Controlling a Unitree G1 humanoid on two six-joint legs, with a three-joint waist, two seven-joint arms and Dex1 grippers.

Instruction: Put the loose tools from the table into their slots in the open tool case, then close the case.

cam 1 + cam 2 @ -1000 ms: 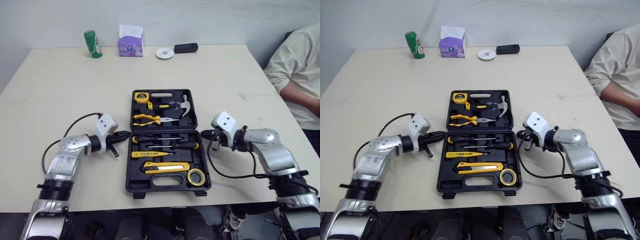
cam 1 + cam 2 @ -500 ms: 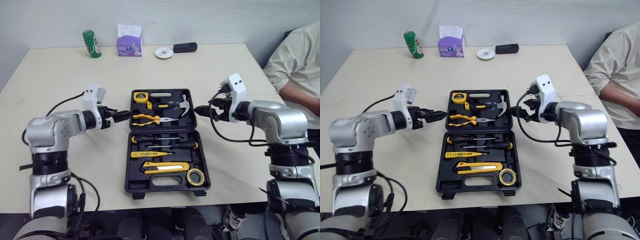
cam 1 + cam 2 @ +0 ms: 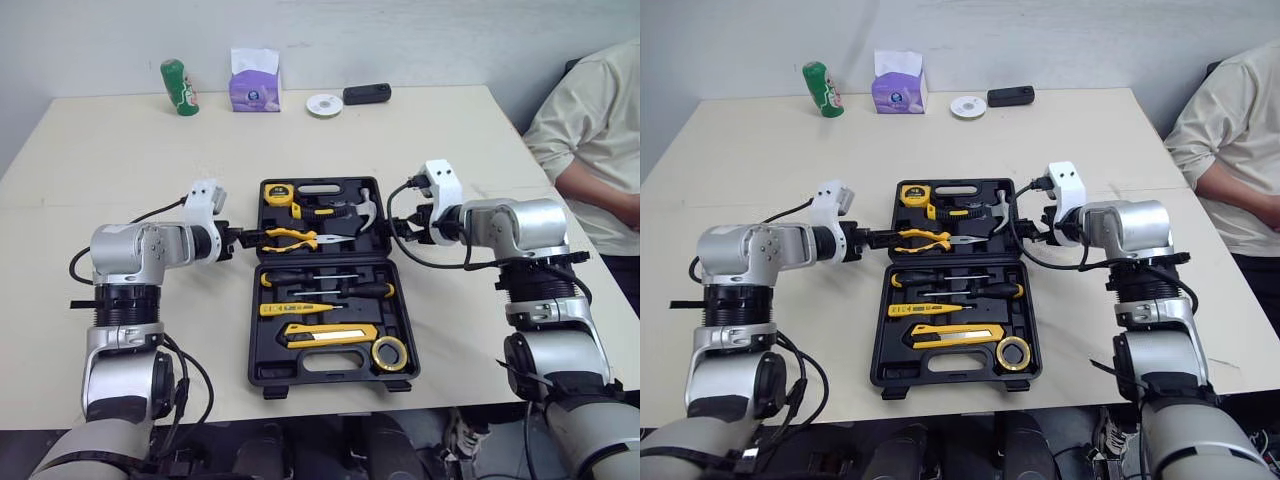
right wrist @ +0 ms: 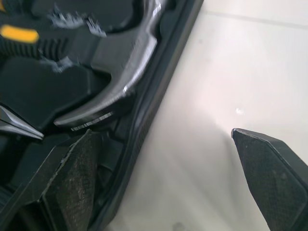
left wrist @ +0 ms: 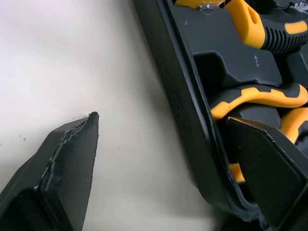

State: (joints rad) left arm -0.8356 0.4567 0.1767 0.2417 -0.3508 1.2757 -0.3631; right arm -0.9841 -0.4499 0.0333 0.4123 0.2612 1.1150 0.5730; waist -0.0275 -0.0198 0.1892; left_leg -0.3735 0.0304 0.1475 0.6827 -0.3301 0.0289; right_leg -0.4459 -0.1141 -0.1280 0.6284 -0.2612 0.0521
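Case: the black plastic tool case (image 3: 256, 345) lies open and flat in the middle of the pale table (image 3: 120, 180). Its two halves sit one beyond the other, so the long axis runs away from the robot and the hinge line runs crosswise.
Contents: the far half (image 3: 325, 182) holds a yellow tape measure (image 3: 282, 193), a steel-headed hammer (image 3: 368, 208) and yellow-and-black pliers (image 3: 290, 238). The near half holds black-handled screwdrivers (image 3: 335, 291), a yellow utility knife (image 3: 330, 335) and a roll of yellow tape (image 3: 391, 352).
Stage: I see no tool loose beside the case, so slotting looks done and closing is what remains.
Left gripper (image 3: 252, 237): it is at the far half's left wall, level with the pliers. Its fingers are spread astride the wall, one finger (image 5: 72, 163) over bare table and the other inside.
Right gripper (image 3: 398, 230): it is at the right wall beside the hammer head, fingers likewise spread astride, one finger (image 4: 269, 163) over the table.
Contact: I cannot tell whether either gripper touches the wall.
Deciding relation: the case lies between the two grippers, each arm equally near its own side. The far half would likely swing up about the crosswise hinge, towards the robot.
Beyond: a green can (image 3: 177, 87), a purple tissue box (image 3: 254, 85), a white disc (image 3: 324, 104) and a small black device (image 3: 367, 94) stand well apart at the far edge. A seated person (image 3: 590, 130) is to the right.
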